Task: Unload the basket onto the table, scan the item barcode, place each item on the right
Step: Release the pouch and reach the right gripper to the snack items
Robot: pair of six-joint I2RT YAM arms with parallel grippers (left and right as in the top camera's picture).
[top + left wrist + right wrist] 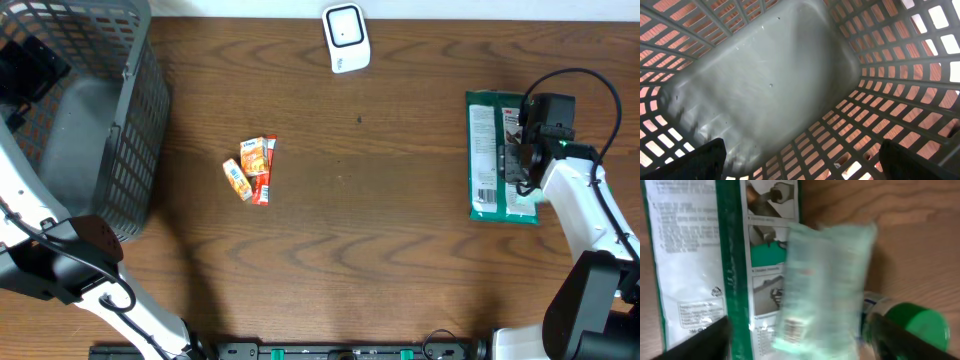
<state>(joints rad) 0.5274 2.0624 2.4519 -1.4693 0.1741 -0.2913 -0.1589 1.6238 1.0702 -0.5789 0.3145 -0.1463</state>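
Note:
My right gripper [802, 340] is open over the right side of the table, its dark fingers [710, 337] far apart. Between them shows a pale green packet [827, 280], blurred by motion, with a barcode-like patch near its lower end. No finger visibly touches it. Under it lies a large green and white package [695, 255], which from overhead [488, 150] is partly covered by my right gripper [520, 160]. The white scanner [346, 38] stands at the table's far edge, centre. My left gripper [802, 165] is open inside the grey basket [765, 85] with nothing between its fingers.
The grey mesh basket [130, 120] fills the table's left end, with my left arm reaching into it. A few orange and red snack packets [252, 167] lie left of centre. A green-capped object [922, 322] sits beside my right finger.

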